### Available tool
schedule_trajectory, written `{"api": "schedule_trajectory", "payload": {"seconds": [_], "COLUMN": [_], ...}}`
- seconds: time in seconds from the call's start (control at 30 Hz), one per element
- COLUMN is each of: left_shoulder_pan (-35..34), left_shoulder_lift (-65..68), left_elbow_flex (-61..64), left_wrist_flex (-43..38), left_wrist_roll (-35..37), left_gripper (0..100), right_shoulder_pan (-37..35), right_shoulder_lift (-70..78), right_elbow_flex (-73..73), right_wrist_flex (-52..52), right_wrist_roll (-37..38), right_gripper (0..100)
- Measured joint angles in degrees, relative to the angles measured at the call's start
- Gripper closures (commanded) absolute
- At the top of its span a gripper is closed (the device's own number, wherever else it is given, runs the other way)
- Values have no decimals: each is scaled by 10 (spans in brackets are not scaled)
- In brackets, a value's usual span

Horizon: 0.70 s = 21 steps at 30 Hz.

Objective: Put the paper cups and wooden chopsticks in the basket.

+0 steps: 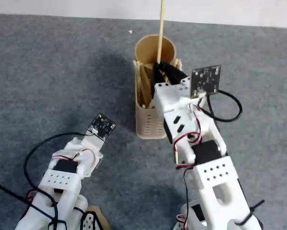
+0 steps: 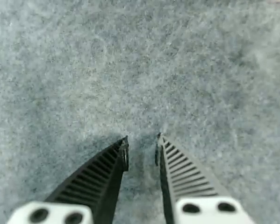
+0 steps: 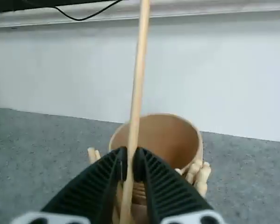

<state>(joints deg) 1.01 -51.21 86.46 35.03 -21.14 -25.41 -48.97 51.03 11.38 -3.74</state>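
A tall beige basket (image 1: 150,122) stands on the grey carpet with a brown paper cup (image 1: 149,49) in its far end and several wooden chopsticks (image 1: 144,84) inside. My right gripper (image 1: 161,67) hovers over the basket, shut on one wooden chopstick (image 1: 160,26) that points steeply upward. In the right wrist view the chopstick (image 3: 136,98) runs between the black fingers of my right gripper (image 3: 129,164), with the paper cup (image 3: 170,135) just beyond. My left gripper (image 2: 141,149) hangs low over bare carpet, slightly open and holding nothing.
Grey carpet (image 1: 62,72) covers the table around the basket. A white wall (image 3: 214,70) rises behind the basket. Cables (image 1: 227,108) loop beside the right arm.
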Motion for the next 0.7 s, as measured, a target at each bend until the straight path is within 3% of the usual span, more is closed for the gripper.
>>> {"api": "schedule_trajectory", "payload": {"seconds": [0.13, 0.4, 0.6, 0.7], "left_shoulder_pan": [0, 0, 0, 0], "left_shoulder_lift": [0, 0, 0, 0], "left_elbow_flex": [0, 0, 0, 0], "left_wrist_flex": [0, 0, 0, 0], "left_wrist_roll": [0, 0, 0, 0], "left_gripper": [870, 870, 870, 870], "right_shoulder_pan": [3, 40, 143, 157], "right_shoulder_lift": [-66, -206, -211, -177], "right_elbow_flex": [2, -68, -147, -138], "right_wrist_flex": [45, 217, 434, 530], "right_wrist_roll": [1, 39, 74, 115], "right_gripper": [754, 753, 753, 753]}}
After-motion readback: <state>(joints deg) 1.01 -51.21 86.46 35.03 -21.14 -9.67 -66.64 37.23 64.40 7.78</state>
